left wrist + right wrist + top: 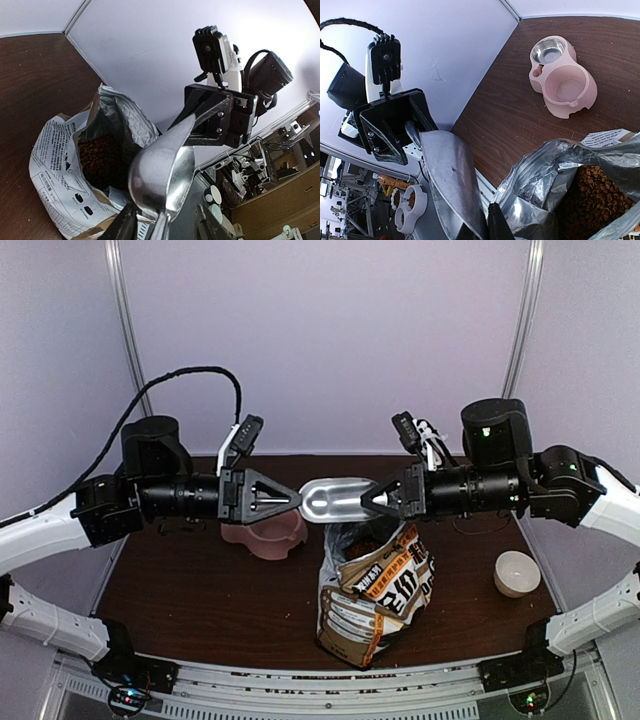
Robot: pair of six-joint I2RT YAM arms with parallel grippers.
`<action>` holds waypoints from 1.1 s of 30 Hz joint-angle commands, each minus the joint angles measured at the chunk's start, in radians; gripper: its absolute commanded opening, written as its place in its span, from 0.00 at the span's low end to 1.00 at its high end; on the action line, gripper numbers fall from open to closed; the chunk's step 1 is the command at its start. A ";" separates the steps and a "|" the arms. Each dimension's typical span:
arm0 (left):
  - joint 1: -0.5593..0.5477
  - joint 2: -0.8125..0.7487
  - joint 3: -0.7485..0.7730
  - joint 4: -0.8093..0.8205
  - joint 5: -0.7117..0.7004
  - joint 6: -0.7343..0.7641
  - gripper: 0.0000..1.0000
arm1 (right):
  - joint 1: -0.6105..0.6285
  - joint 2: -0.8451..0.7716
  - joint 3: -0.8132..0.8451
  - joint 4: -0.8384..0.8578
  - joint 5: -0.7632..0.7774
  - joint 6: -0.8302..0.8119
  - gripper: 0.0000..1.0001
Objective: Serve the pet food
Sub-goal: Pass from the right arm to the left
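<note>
Kibble [372, 533] is sitting as a loose brown mass inside the open bag [375, 600], showing through the bag's foil-lined mouth in all three views. The bag is resting on the tabletop [200, 590] near the front middle, with its mouth facing up and toward the back. Above that mouth, a shiny scoop [335, 500] is hanging level in the air between the two arms. The right end effector [366, 500] is clamping the scoop's rounded front end, with its fingers closed on it. The left end effector [297, 501] is meeting the scoop's handle end. In the left wrist view its fingers [125, 225] are standing apart on either side of that end with gaps showing, so it is open and not gripping. The scoop's inner face is showing only bright metal in that view. A pink feeder [265, 535] is sitting on the tabletop to the left of the bag, partly hidden under the left end effector in the top view. The right wrist view is showing its two basins, one of them lined with metal. A white bowl [517, 573] is sitting well apart to the right of the bag.
</note>
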State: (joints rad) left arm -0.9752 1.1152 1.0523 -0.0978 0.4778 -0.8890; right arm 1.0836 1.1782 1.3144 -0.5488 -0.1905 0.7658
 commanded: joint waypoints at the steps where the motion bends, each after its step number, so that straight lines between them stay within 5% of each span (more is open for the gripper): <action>1: 0.001 -0.043 -0.005 0.109 0.033 -0.019 0.39 | -0.008 -0.004 -0.023 -0.045 0.075 0.001 0.00; 23: 0.003 -0.058 -0.047 0.166 0.059 -0.086 0.00 | -0.008 -0.011 -0.061 -0.024 0.058 -0.015 0.00; 31: 0.003 -0.037 -0.031 0.120 0.066 -0.073 0.00 | -0.008 0.000 -0.077 0.008 0.043 -0.028 0.00; 33: 0.003 -0.040 -0.028 0.118 0.052 -0.073 0.00 | -0.008 -0.006 -0.088 0.026 0.040 -0.027 0.08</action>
State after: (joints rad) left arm -0.9699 1.0790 0.9970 -0.0021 0.5396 -0.9707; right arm 1.0878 1.1568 1.2671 -0.4824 -0.2283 0.7551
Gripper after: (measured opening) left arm 0.078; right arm 0.022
